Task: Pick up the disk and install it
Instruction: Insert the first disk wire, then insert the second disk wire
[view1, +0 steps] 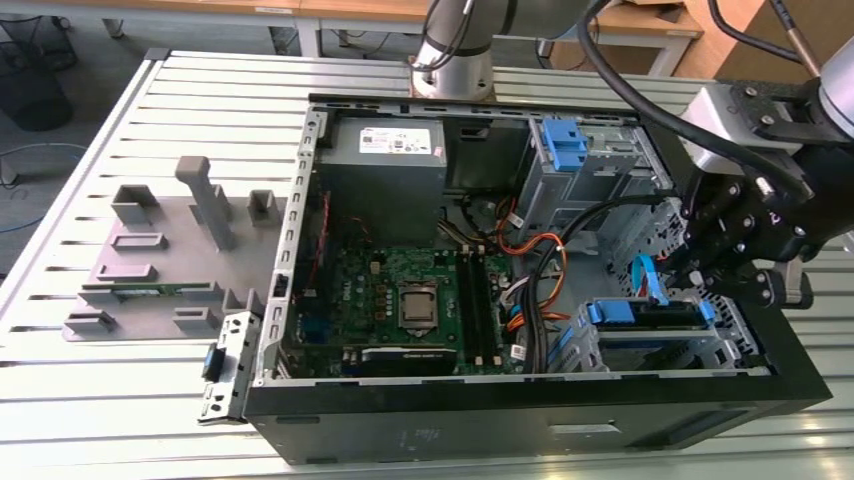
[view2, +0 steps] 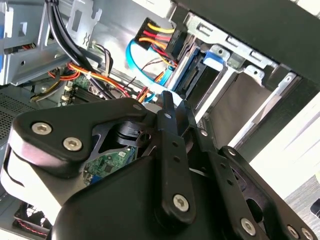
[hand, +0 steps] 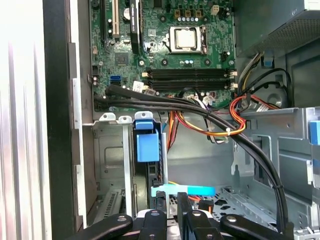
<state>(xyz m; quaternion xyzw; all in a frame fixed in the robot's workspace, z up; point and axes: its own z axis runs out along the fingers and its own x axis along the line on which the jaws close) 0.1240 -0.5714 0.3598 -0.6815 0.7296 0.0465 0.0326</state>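
Landmark: open black computer case (view1: 534, 410), lying on its side on a slatted metal table (view1: 80, 400).

Nearest the exterior camera, along the case's front edge: the lower drive cage (view1: 667, 345). The disk (view1: 647, 315) sits seated in this cage, blue carrier bracket edge showing along its upper side; in the first wrist view its blue tab (hand: 147, 142) stands in the cage slot, and in the second wrist view the disk's end (view2: 192, 70) carries red-yellow-black power leads and a pale blue data cable.

Gripper (view1: 714, 275) hangs just above the cage, at the case's side wall on the exterior view's right. In the first wrist view the fingers (hand: 157, 202) stand a little apart, with a flat pale blue cable (hand: 182, 190) lying crosswise beyond their tips; whether they press on it I cannot tell. They hold nothing of the disk.

Mid-case: green motherboard (view1: 400, 300) with bare processor in its socket (hand: 186, 39); black cable bundles (hand: 200, 107) run across toward the cage.

Far end of case: grey power supply (view1: 387, 150), and a second cage with a blue latch (view1: 567, 145).

Outside the case, on the exterior view's left: grey fixture blocks (view1: 167, 250) on the table.
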